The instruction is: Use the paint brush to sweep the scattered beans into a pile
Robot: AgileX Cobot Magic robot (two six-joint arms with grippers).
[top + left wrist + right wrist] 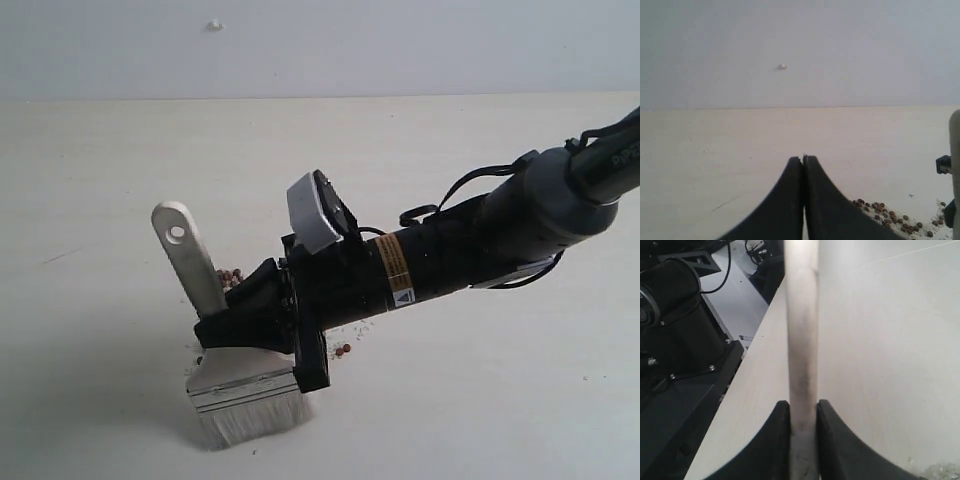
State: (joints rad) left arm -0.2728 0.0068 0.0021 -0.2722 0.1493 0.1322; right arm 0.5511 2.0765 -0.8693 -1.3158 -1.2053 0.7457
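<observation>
The paint brush [243, 385] stands tilted on the table with its off-white bristles [255, 418] down and the holed end of its cream handle [175, 233] up. My right gripper [208, 328] reaches in from the right and is shut on the handle just above the metal band. In the right wrist view the handle [801, 340] runs between the fingers of that gripper [803, 407]. A cluster of reddish-brown beans [230, 278] lies behind the handle, and a few beans [342, 350] lie beside the gripper. My left gripper [803, 159] is shut and empty, held high above the table.
The pale table [450, 400] ends at a side edge [755, 360] in the right wrist view, with a black robot base [675, 330] and cables beyond it. A grey wall [320, 45] stands behind the table. White grains [940, 471] lie near the brush.
</observation>
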